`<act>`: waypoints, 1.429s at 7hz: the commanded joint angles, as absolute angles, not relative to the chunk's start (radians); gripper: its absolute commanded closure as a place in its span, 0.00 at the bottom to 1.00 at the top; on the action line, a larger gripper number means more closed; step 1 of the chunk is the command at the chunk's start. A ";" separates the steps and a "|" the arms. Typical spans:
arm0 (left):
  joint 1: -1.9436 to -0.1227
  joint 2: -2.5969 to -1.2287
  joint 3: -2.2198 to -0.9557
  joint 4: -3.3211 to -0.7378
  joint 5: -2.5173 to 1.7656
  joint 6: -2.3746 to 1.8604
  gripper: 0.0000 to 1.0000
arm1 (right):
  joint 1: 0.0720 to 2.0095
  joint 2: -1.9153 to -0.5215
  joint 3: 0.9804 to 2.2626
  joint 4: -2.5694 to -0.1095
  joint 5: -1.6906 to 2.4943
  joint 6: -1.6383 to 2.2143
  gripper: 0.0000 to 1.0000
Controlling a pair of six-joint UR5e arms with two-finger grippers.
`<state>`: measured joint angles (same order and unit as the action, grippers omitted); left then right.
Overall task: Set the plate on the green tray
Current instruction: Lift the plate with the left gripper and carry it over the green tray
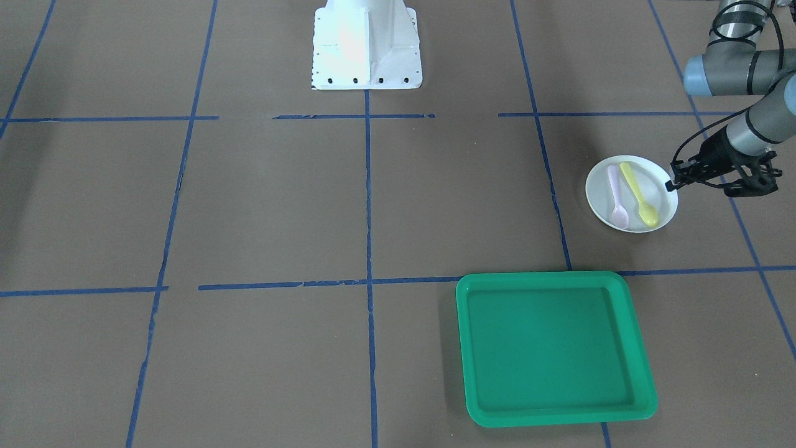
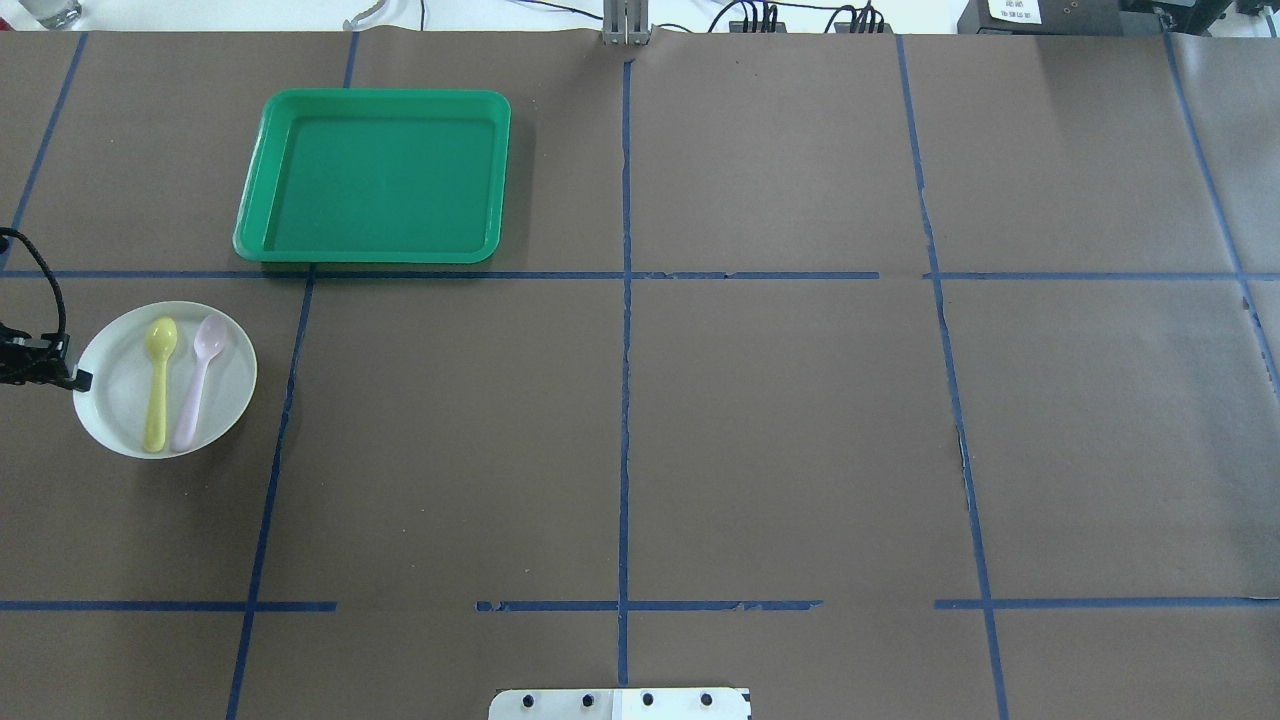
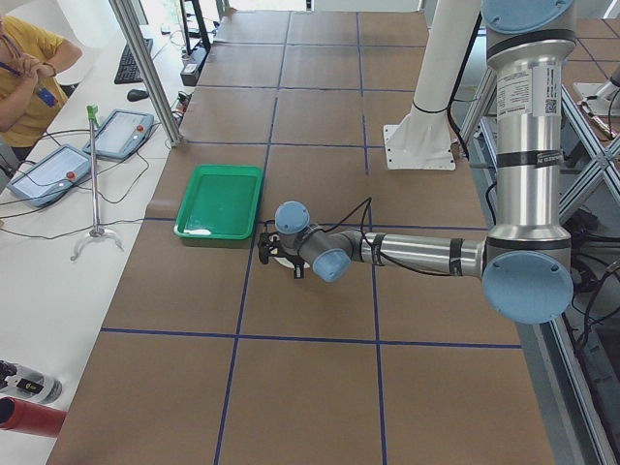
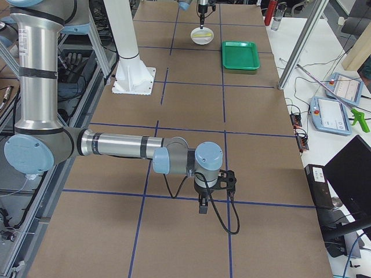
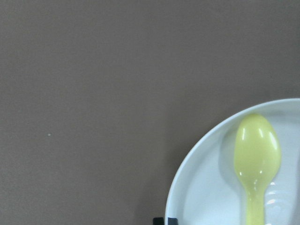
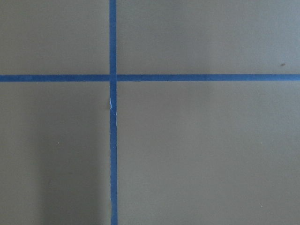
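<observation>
Black fingertips of the left gripper (image 2: 80,380) at the far left of the overhead view, drawn almost together on the outer rim of the plate (image 2: 115,405); by the left wrist view, one tip outside the rim and one just inside. Looks like a pinch already made, firmness not to be judged. White plate held just above the table, carrying a yellow spoon (image 2: 158,385) and a pink spoon (image 2: 197,378) side by side. Further right and farther from the robot, across a tape line and apart from the plate: the green tray (image 2: 375,180), plate not yet on it.

Step in hand, by judgement: plate gripped by the rim, lift already under way. Next move likely to call for a further gentle, level raise so as not to tip the loose spoons, then a carry forward and rightward over the tray's raised rim and a set-down within.

Brown paper over the table (image 2: 800,450), gridded with blue tape (image 2: 625,400), patchy in spots. White mounting base (image 2: 620,703) at the near edge. Right gripper (image 4: 203,207) only in the exterior right view, low over a tape crossing, well away from plate and tray; openness impossible to tell. Beyond the far side, an operator (image 3: 29,68) in yellow and two teach pendants (image 3: 121,131) on a white bench (image 3: 39,271).
</observation>
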<state>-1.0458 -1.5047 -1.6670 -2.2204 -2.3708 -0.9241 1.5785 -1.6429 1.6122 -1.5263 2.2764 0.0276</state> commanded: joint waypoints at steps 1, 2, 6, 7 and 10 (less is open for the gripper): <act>-1.063 -1.674 -1.680 -2.218 -2.407 -1.210 1.00 | 1.578 -1.643 1.612 -1.526 2.276 0.028 0.00; -1.087 -1.794 -1.589 -2.218 -2.405 -1.280 1.00 | 1.578 -1.643 1.612 -1.526 2.276 0.028 0.00; -1.100 -2.162 -1.020 -2.407 -2.288 -1.470 1.00 | 1.578 -1.643 1.612 -1.526 2.276 0.028 0.00; -1.094 -2.205 -0.947 -2.422 -2.272 -1.474 1.00 | 1.578 -1.643 1.612 -1.526 2.276 0.026 0.00; -1.020 -2.207 -0.951 -2.434 -2.273 -1.489 1.00 | 1.578 -1.643 1.612 -1.526 2.276 0.028 0.00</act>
